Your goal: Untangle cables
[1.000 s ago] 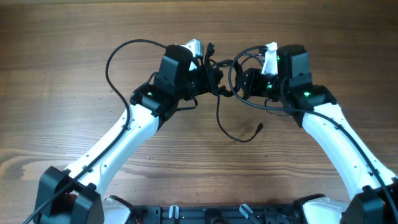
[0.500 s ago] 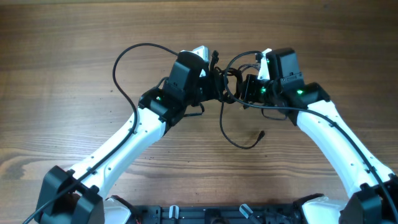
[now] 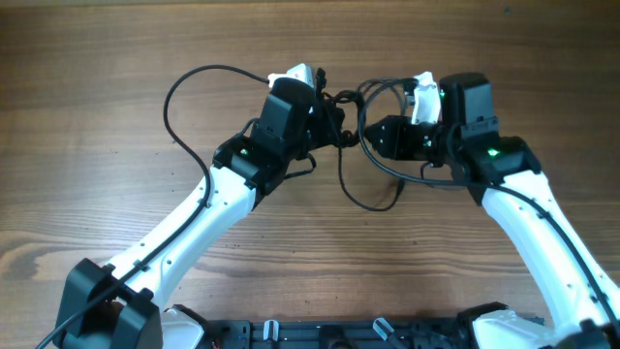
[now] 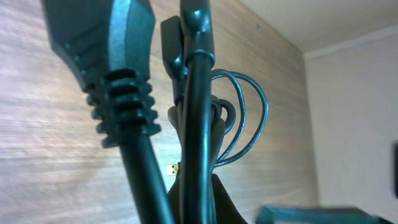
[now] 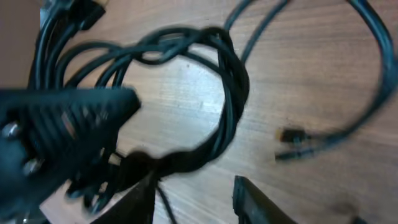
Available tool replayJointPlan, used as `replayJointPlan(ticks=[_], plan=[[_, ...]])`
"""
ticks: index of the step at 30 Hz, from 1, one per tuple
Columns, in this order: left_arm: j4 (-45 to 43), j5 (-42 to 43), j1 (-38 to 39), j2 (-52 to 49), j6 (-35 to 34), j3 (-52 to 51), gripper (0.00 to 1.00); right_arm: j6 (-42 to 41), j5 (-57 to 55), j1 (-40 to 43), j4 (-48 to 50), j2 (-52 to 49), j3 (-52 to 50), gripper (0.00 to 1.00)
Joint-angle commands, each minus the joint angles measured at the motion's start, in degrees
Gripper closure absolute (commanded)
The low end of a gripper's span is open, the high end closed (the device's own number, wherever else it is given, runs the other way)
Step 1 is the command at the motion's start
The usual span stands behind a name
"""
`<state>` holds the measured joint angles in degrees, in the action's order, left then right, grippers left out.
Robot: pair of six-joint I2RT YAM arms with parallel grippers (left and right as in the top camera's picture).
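Two changes are seen: the right claw [image 5: 196,199] has been drawn back and its jaws parted, empty, while the cables [image 5: 235,93] are kept clenched in the left claw [image 3: 327,114] toward the far edge of the tabletop [image 3: 97,58], so the knot is judged still undone.

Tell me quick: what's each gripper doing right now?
Left gripper: closed on the cables.
Right gripper: open, holding nothing.

Thin black cables [image 5: 236,81] twist together into a knotted bunch mid-table. One loop [image 3: 360,206] trails down from it toward the near edge, the left arm's own cable arcs wide left (a small plug [image 5: 290,134] hangs loose above the wood).
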<state>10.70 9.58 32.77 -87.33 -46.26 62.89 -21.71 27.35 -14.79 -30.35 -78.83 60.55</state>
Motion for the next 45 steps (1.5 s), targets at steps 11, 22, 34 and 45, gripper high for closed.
replayJointPlan(ticks=[11, 22, 34, 45], plan=[[-6.91, 24.17, -0.59, -0.11, 10.54, 0.55, 0.96, -3.52, 5.88, 12.41, 0.72, -5.33, 0.72, 0.43], [-8.11, 44.46, -4.48, -0.11, 13.29, 0.55, 0.96, -2.25, 26.23, 23.65, 7.93, -5.33, 0.72, 0.36], [-13.11, 56.02, -4.68, -0.11, 14.58, 0.55, 0.96, -5.44, 28.81, 23.65, 8.17, -5.33, 0.68, 0.43], [-13.53, 55.98, -4.68, -0.11, 16.11, 0.55, 0.96, -5.49, 27.52, 18.10, 8.50, -6.54, 0.17, 0.71]])
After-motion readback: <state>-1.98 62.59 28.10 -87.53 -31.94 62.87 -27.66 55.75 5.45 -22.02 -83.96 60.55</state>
